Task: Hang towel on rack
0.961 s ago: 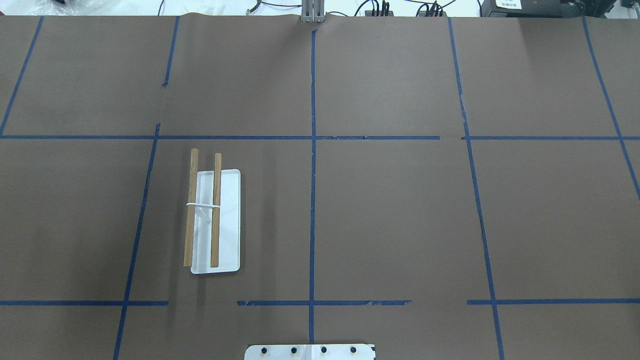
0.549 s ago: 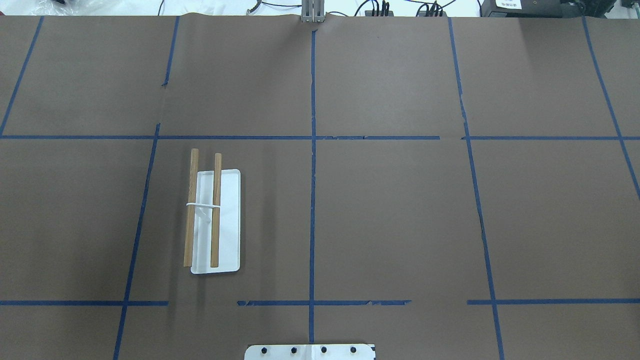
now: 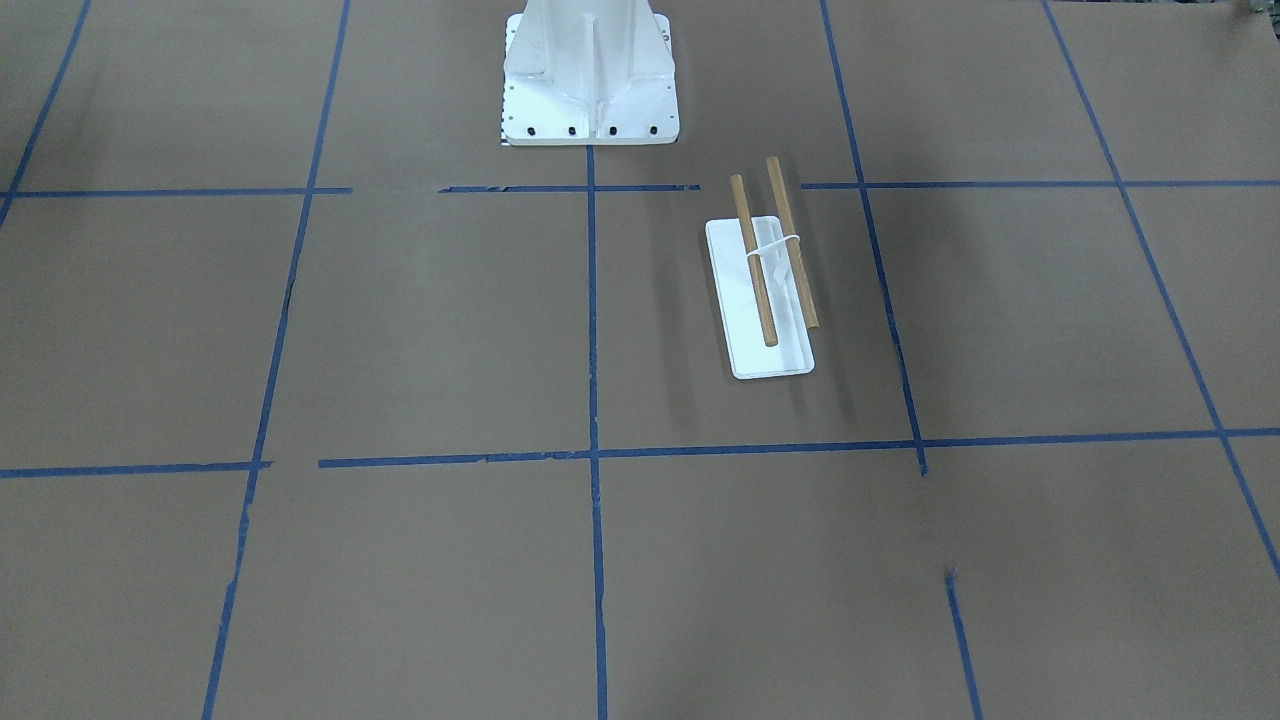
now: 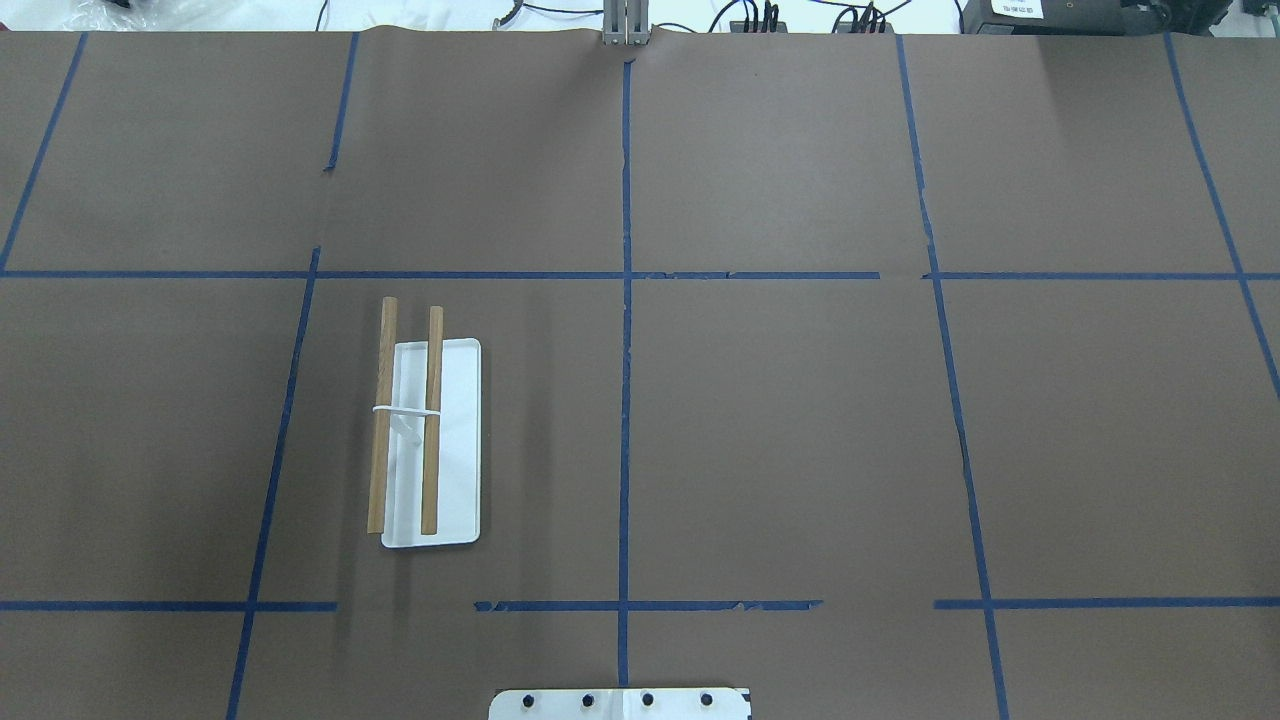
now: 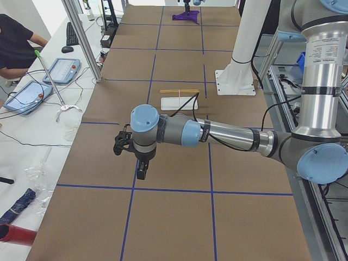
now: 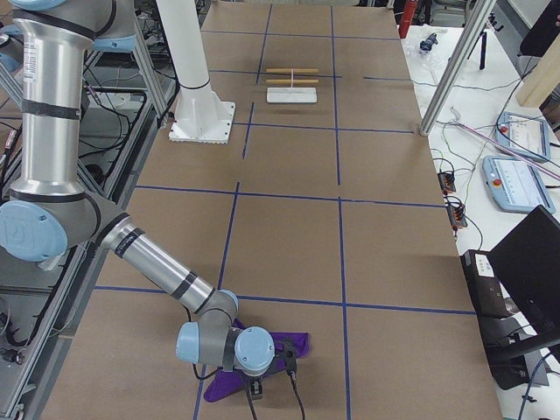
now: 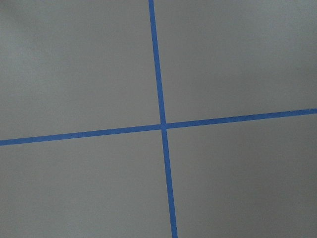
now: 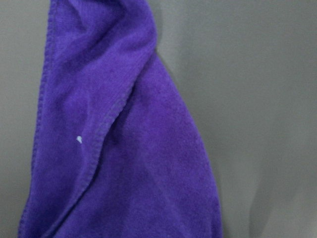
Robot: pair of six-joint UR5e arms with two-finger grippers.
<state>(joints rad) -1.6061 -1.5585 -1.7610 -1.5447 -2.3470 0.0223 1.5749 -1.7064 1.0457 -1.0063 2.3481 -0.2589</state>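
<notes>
Change: across the last second the overhead view is identical. The rack [image 4: 432, 420] stands in the same place, and no arm or cloth has entered that view.
Meaning for task: judged from this, hanging has not begun. Both bars are bare, so the pick-up step is still pending or only starting.
Towel location: the towel [image 6: 296, 341] lies bunched on the table [image 6: 394, 245] at the end on the robot's right, outside both central views and well apart from the rack.
Towel condition: the right wrist camera shows it folded over itself, with one stitched edge running diagonally. It fills most of that view, so the camera sits close above it.
Rack location: on the robot's left half of the table, near the white pedestal [image 3: 590, 80]. Two wooden bars lie parallel over a flat white base.
Right hand: the right gripper [image 6: 289, 357] is low, over or against the towel. Whether its jaws are apart, closed or gripping the cloth cannot be told, as only the side view shows it.
Left hand: the left gripper [image 5: 118, 145] hangs above bare table near the robot's left end. Its jaw state cannot be told. Its wrist camera shows only crossing blue tape [image 7: 161, 124].
Next requirement: judged, a secure pinch on one edge, then a long carry across the table.
Risk: a bunched cloth may drape unevenly over the bars.
</notes>
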